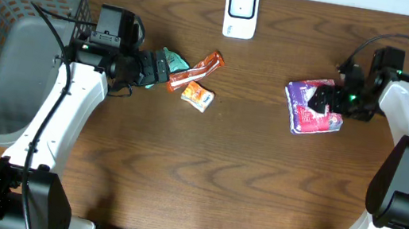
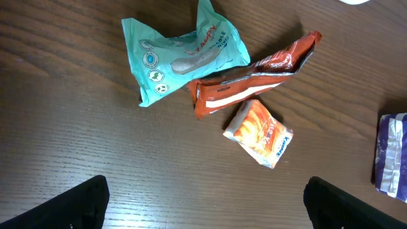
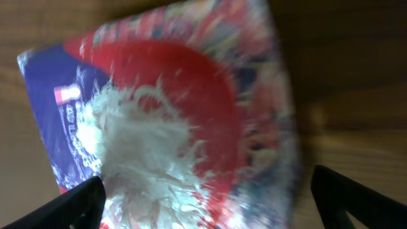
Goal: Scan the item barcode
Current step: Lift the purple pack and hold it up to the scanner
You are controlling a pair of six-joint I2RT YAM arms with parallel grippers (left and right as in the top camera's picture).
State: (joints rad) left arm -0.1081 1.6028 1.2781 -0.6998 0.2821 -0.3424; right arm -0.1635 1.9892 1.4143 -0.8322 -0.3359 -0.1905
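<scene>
Gleaming crinkly foil packet (image 1: 313, 110), rectangular.

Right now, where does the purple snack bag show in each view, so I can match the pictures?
Overhead: the purple snack bag lies right of centre, at the right arm's tip.
Left wrist: only a strip of it shows, at the right edge.
Right wrist: it fills most of the frame, blurred.
Shared landmark: the dark wood table, seen around the bag in all three views.
</scene>
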